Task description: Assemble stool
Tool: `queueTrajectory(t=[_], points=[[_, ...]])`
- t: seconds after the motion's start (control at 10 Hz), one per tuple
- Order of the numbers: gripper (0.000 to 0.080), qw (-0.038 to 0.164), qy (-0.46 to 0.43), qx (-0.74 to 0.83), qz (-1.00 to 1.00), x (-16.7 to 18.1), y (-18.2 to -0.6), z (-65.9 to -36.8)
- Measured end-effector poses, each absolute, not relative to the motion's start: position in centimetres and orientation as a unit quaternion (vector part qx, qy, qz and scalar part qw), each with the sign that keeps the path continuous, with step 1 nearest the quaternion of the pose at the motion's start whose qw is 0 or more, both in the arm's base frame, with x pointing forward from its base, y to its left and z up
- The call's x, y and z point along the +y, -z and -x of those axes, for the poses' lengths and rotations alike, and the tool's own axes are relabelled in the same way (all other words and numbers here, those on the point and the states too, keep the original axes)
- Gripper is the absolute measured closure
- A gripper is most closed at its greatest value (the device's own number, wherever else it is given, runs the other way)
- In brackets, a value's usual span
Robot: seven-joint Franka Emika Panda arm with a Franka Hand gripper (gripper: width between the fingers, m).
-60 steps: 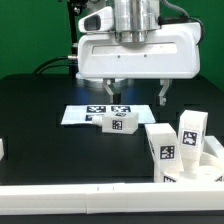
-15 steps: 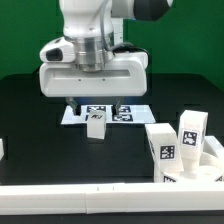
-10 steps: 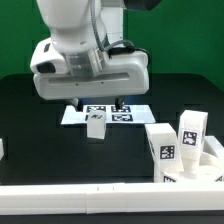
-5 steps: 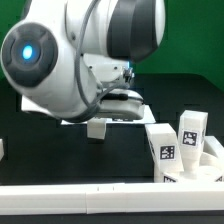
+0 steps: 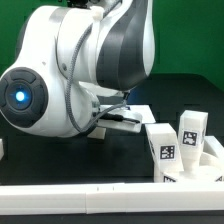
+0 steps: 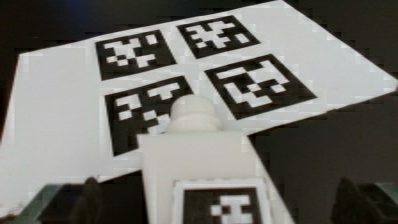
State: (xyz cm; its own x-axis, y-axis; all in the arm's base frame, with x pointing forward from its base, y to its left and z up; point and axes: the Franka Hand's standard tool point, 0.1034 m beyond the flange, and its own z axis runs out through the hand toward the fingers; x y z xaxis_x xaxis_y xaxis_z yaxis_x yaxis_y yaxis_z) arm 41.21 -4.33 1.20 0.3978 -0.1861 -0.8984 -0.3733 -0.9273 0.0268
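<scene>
1. Nearest in the exterior view, a white border rail [image 5: 100, 200] runs along the bottom of the frame on the black table [image 5: 120, 160].
2. Behind it at lower right, a cluster of stool parts sits together: two chunky block legs [image 5: 161, 148], each showing a black-and-white tag, with the curved rim of what looks like the ring-shaped seat [image 5: 207, 157] just beside them.
3. The arm fills the left and centre of that frame, tilted far over, so the gripper itself is hidden there.
4. In the wrist view, another leg [image 6: 208, 165] stands in the lower centre of the frame, a tag on its near face, white and blocky with a narrower rounded tip.
5. The gripper [image 6: 205, 200] is spread wide and holds nothing; its dark fingertips [image 6: 63, 200] show dimly at the lower corners, one to each side of the leg, apart from it.
6. The leg therefore lies between the jaws, its long axis running along the line of sight toward the marker board [image 6: 71, 110] beyond.
7. My judgement: closing on the leg's two side faces is the coming move, and centring matters most.
8. Farthest, the marker board shows four tags in the upper half of the wrist frame.
</scene>
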Motion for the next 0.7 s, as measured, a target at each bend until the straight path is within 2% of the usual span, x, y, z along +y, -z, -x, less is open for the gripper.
queueTrajectory(t=[0.2,0.3,0.4,0.5,0.6,0.7], points=[[0.0151,0.089,-0.523,0.170,0.831,-4.5,-1.1,-41.2],[0.0253,0.090,-0.523,0.170,0.831,-4.6,-1.1,-41.1],[0.0388,0.090,-0.521,0.171,0.831,-4.6,-1.1,-41.2],[0.0388,0.089,-0.515,0.170,0.835,-4.7,-1.1,-41.4],[0.0481,0.088,-0.518,0.167,0.834,-4.7,-1.7,-41.6],[0.0481,0.086,-0.514,0.159,0.838,-4.6,-3.4,-42.7]])
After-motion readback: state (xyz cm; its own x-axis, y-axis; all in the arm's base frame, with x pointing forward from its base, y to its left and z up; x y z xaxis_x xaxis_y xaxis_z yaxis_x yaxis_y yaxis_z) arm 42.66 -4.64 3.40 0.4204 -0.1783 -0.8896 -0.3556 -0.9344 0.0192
